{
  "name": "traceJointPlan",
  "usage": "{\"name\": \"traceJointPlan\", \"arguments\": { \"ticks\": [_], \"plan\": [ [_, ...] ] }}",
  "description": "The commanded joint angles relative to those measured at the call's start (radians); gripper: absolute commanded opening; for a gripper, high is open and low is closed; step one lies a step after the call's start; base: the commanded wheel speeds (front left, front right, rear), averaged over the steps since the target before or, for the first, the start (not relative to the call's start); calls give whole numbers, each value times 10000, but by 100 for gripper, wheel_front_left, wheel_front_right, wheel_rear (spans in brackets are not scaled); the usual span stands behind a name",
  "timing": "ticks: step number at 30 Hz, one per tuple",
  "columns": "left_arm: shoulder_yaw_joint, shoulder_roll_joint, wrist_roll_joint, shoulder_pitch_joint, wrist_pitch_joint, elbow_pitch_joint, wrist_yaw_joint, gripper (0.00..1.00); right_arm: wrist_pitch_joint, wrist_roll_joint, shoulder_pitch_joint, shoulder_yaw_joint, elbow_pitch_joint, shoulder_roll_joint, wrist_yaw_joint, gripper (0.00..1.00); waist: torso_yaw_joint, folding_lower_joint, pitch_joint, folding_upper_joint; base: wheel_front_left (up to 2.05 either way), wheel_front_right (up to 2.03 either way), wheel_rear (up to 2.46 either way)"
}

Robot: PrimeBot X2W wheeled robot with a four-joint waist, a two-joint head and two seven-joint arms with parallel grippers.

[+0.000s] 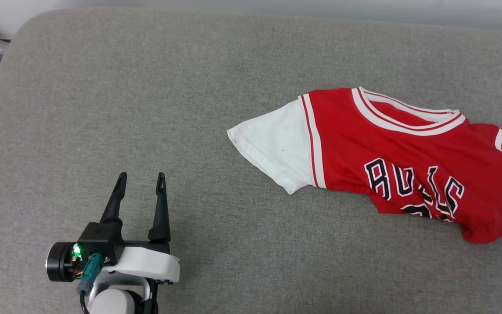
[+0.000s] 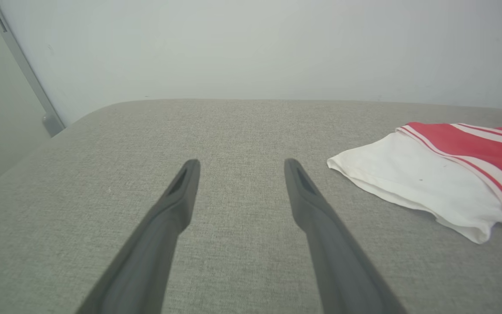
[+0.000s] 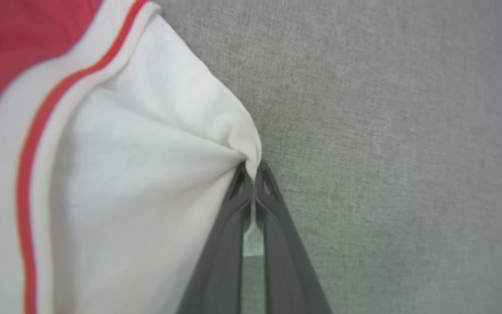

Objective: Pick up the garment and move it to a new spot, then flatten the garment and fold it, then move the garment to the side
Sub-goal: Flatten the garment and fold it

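Note:
The garment (image 1: 390, 161), a red jersey with white sleeves, striped trim and black lettering, lies rumpled at the right of the grey surface. Its lower part is bunched under. My left gripper (image 1: 141, 179) stands open at the lower left, well left of the near white sleeve (image 1: 273, 144), nothing between its fingers (image 2: 185, 183). In the left wrist view the garment (image 2: 434, 179) lies to the right of the open gripper (image 2: 240, 168). In the right wrist view my right gripper (image 3: 252, 170) is shut on a pinched fold of the garment's white sleeve (image 3: 146, 174).
The grey fabric surface (image 1: 190, 87) has a rounded far-left corner. A pale wall (image 2: 255, 48) stands behind its far edge, with a grey metal bar (image 2: 24, 69) at the far left.

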Motion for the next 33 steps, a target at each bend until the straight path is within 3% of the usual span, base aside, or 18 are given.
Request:
{"name": "traceJointPlan", "arguments": {
  "ticks": [1, 2, 8, 13, 18, 25, 29, 33],
  "plan": [
    [81, 7, 38, -55, -26, 40, -23, 100, -215, -93, -20, 7, 170, 258, -3, 82, -21, 0, -100, 0, 0, 0, 0],
    [134, 7, 108, -38, -26, 63, -35, 100, -576, -115, -97, -137, 278, 303, -3, 100, -53, 0, -192, 0, 0, 0, 0],
    [512, 170, 276, -153, -26, 162, -274, 100, -2573, -777, -200, -599, 354, 198, -8, 100, -399, 0, -843, 0, 0, 0, 0],
    [817, 452, 264, -823, -26, 268, -595, 100, -4218, -1461, 35, -1291, -415, 698, -8, 100, -775, 0, -1104, 0, 0, 0, 0],
    [704, 889, 309, -2282, -26, 726, -1013, 100, -5418, -2289, 599, -2375, -1850, 1663, -8, 100, -998, 0, -1117, 0, 0, 0, 0],
    [21, 1576, 128, -4762, 146, 1963, -1419, 100, -6130, -3370, 1958, -3820, -4630, 3605, -6, 100, -1335, 0, -940, 0, 0, 0, 0],
    [-755, 1953, -434, -6161, 1131, 2899, -1487, 100, -6271, -3771, 2890, -4088, -6114, 4688, -8, 100, -1541, 0, -730, 0, 0, 0, 0],
    [-2397, 2634, -1629, -7499, 2661, 3622, -1502, 100, -6290, -4152, 3684, -3923, -7073, 5335, -8, 100, -1731, 0, -441, 0, 0, 0, 0]
  ]
}}
